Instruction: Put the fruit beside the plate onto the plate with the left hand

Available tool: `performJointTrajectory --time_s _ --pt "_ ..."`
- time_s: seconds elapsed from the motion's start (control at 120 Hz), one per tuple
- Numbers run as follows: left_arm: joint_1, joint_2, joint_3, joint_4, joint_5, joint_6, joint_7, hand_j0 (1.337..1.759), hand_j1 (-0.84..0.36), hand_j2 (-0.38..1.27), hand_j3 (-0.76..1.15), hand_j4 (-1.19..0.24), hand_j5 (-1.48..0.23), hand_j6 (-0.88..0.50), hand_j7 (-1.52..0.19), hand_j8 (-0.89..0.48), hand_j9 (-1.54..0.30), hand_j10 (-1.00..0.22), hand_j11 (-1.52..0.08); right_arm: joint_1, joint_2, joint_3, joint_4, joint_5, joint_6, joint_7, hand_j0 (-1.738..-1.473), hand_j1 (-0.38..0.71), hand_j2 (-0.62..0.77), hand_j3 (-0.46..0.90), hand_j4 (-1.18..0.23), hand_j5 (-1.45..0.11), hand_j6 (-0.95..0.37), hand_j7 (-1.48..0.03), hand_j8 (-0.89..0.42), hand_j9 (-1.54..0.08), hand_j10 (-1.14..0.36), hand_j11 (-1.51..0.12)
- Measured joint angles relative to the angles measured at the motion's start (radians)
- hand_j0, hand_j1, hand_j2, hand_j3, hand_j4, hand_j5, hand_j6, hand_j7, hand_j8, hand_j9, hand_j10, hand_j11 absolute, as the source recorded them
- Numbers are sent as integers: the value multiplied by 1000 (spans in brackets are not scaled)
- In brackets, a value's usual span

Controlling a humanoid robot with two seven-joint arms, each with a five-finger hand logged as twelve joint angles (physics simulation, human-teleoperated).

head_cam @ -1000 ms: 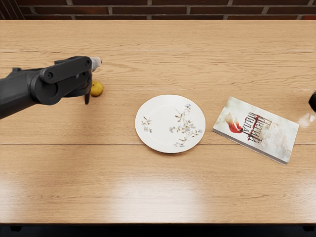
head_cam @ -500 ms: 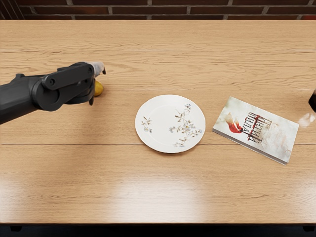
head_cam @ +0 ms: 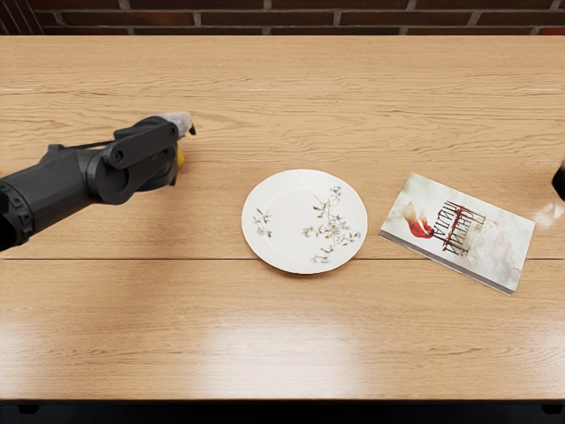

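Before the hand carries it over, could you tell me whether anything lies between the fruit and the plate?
Nothing visible does: only bare table separates the fruit, mostly hidden behind the left hand, from the plate. The book lies beyond the plate.

One fruit [head_cam: 180, 158], one plate [head_cam: 281, 215], one book [head_cam: 457, 231].

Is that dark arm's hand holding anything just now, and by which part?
It cannot be told. The left hand sits over the small yellow fruit, hiding all but a sliver, so any grip is out of sight.
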Motion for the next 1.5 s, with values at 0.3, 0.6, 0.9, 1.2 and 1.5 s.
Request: performJointTrajectory --time_s 0.3,0.6,0.9,1.2,1.5 --pt "9 2 16 26 0 0 -19 1658 -18 63 0 -309 -399 -310 -399 -309 -399 -309 -399 -1 0 0 0 0 0 0 -1658 -349 0 0 0 0 0 0 0 0 0 0" --pt "21 4 29 27 0 -2 -23 1658 -85 74 0 -365 -472 -365 -472 -365 -472 -364 -472 -1 0 0 0 1 0 0 -1658 -349 0 0 0 0 0 0 0 0 0 0" --pt "22 2 29 28 -4 -7 -25 1658 -176 95 0 -463 -556 -398 -570 -401 -576 -451 -576 -2 0 0 0 2 0 0 -1658 -349 0 0 0 0 0 0 0 0 0 0" --pt "27 1 29 28 -5 -16 -24 1656 -263 99 0 -570 -680 -468 -697 -464 -714 -551 -712 -2 0 0 0 2 0 0 -1658 -349 0 0 0 0 0 0 0 0 0 0" --pt "34 1 30 28 -2 -18 -22 1655 -271 152 -88 -668 -739 -479 -757 -440 -821 -622 -819 -2 0 0 0 2 0 0 -1658 -349 0 0 0 0 0 0 0 0 0 0"
